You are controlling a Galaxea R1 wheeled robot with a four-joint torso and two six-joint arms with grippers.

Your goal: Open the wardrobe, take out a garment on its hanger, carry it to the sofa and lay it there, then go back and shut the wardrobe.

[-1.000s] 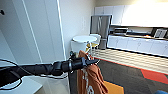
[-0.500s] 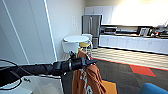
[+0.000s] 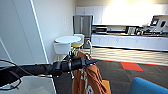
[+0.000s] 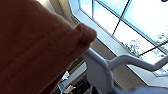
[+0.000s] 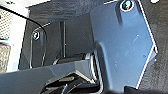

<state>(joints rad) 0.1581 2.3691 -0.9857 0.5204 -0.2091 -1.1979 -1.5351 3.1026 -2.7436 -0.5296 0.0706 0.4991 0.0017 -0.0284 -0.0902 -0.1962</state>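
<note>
While the left arm reaches across the head view from the left, its end effector (image 3: 88, 61) sits at the top of the orange shirt (image 3: 87, 77), which hangs straight down from it in loose folds with a white printed mark on the cloth. The fingers appear to be pinching the shirt's hanger at its top, though the grip itself is too blurred to make out clearly. In the left wrist view the orange cloth fills much of the picture and a pale hanger (image 4: 100, 71) runs out from under it, with large windows (image 4: 130, 22) beyond.

Behind the arm on the left stands the wardrobe (image 3: 22, 35), tall and white, with one door edge angled outward. A corner of the blue sofa (image 3: 147, 87) shows low at the right of the head view, near the hanging shirt but apart from it. A yellow-orange block (image 3: 107, 86) lies just beside the shirt's lower folds.

Farther back are a round white table (image 3: 67, 39) with white chairs (image 3: 62, 48) around it, a steel fridge (image 3: 83, 26), and a long white kitchen surface (image 3: 127, 41) with cabinets above. The floor is dark carpet with a red patch (image 3: 131, 66).

The right wrist view gives dark robot parts over dark carpet; whether the right end effector is spread or pressed together, I cannot tell.
</note>
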